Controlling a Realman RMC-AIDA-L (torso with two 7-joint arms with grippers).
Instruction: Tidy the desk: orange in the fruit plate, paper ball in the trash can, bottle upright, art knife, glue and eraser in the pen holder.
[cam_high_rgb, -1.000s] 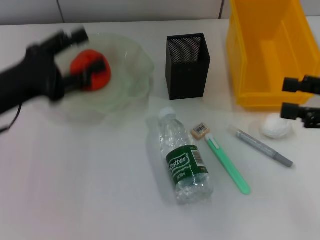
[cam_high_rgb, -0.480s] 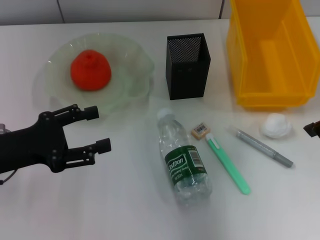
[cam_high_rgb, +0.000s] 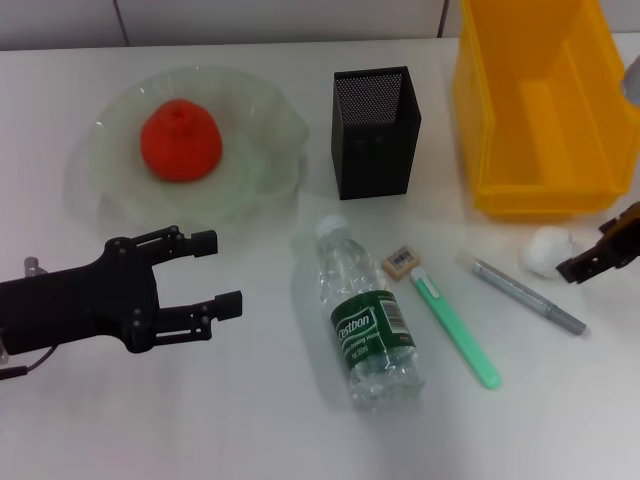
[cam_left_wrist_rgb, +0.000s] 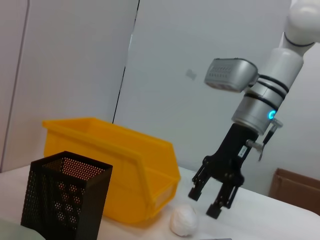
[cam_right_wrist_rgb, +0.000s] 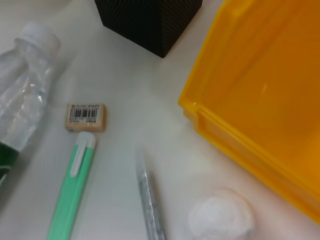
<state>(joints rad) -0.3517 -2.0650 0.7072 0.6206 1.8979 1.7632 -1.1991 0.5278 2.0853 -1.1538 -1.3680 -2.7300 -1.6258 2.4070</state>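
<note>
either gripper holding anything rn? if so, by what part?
Nothing held. Left gripper is open over bare desk beside the bottle; right gripper is open just beside the paper ball.

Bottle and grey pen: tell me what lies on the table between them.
In the head view, between the lying bottle and the grey pen lie the eraser and, just below it, the green art knife.

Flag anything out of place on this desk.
The bottle lies on its side on the table. The paper ball sits outside the trash can, and the eraser outside the pen holder.
</note>
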